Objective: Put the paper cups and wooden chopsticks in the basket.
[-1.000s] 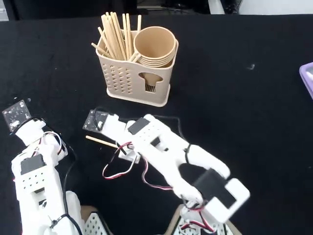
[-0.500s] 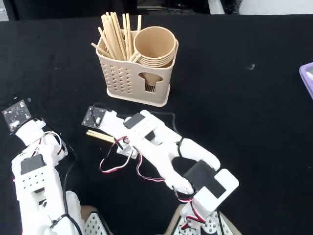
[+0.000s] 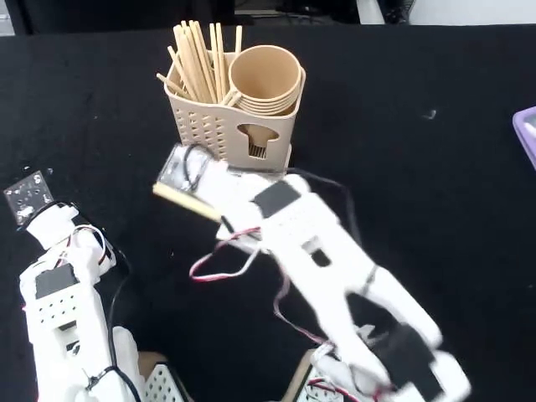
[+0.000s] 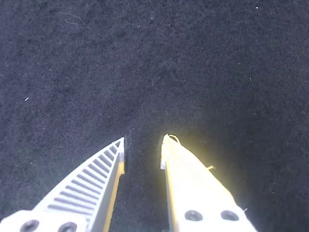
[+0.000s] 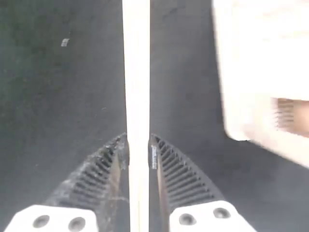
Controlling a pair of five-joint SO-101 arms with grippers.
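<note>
While the right end effector (image 5: 138, 147) is clamped narrowly on a pair of wooden chopsticks lying side by side, the pair runs lengthwise between the toothed jaws and juts out well past them. From the high view it lies close to level, just in front of the basket (image 3: 219, 132), near the corner on the chopstick side; whether it has cleared the counter (image 3: 419, 209) altogether I cannot tell. The basket already carries a bundle of chopsticks (image 3: 197, 54) standing in one compartment and a stack of paper cups (image 3: 265, 77) nested in the other.

The step in hand looks like the carry and drop of this pair. To do it well, the arm should raise the pair above the basket's rim before moving across, since at its present height the free end would strike the perforated front wall. The pair then wants tipping toward upright so one end leads down into the compartment with the bundle, not onto the cups. The standing sticks fan out above the rim, so an approach from the open side of that fan seems safest. The jaws should part only once the leading end is inside the walls, because so thin a pair may swivel in the grip.

The left end effector (image 4: 143, 145) hangs over bare counter, well apart from the basket, its jaws slightly parted with nothing between them.
</note>
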